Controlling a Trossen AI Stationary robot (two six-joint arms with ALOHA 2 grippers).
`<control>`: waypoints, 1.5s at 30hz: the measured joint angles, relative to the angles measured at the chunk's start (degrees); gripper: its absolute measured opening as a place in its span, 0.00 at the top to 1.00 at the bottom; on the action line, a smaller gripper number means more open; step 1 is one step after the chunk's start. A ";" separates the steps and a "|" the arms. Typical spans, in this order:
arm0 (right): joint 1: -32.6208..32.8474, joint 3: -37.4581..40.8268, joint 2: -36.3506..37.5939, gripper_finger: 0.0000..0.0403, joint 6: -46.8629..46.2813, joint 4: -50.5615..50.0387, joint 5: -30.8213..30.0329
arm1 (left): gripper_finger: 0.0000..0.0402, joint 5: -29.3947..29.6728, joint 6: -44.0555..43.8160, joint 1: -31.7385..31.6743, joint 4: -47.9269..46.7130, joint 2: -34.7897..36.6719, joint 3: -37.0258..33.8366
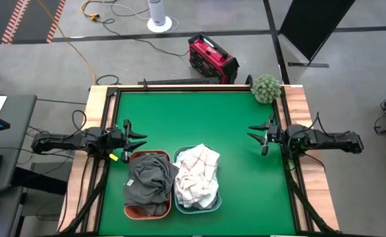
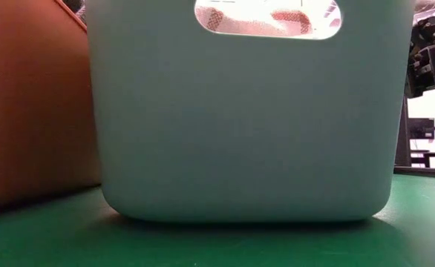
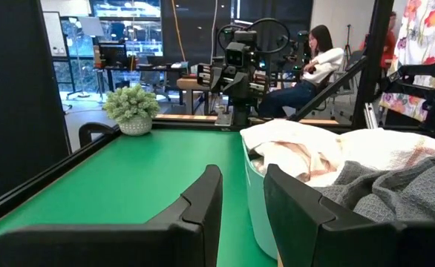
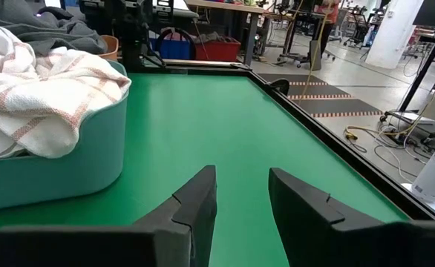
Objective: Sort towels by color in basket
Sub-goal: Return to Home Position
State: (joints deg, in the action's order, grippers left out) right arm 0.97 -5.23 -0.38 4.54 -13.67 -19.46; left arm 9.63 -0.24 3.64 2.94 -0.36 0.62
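Dark left claw (image 1: 143, 141) and right claw (image 1: 251, 132) hover level at opposite table (image 1: 232, 112) edges, both parted.

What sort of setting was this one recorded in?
Probably a robotics lab or workshop: a framed green work table, a red equipment case and loose cables on a bare floor, and a person seated in the room behind.

left arm (image 1: 68, 140) and right arm (image 1: 325, 139): slim, matte black, cables looping at the wrists, angular wedge-shaped jaws.
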 joint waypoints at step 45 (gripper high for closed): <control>0.02 0.07 0.02 0.62 -0.04 -0.02 -0.04 | 0.77 0.67 -0.01 3.04 -0.11 -0.02 -0.02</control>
State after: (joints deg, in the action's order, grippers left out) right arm 0.99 -5.17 -0.36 4.49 -13.69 -19.50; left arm 10.30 -0.25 6.68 2.83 -0.38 0.60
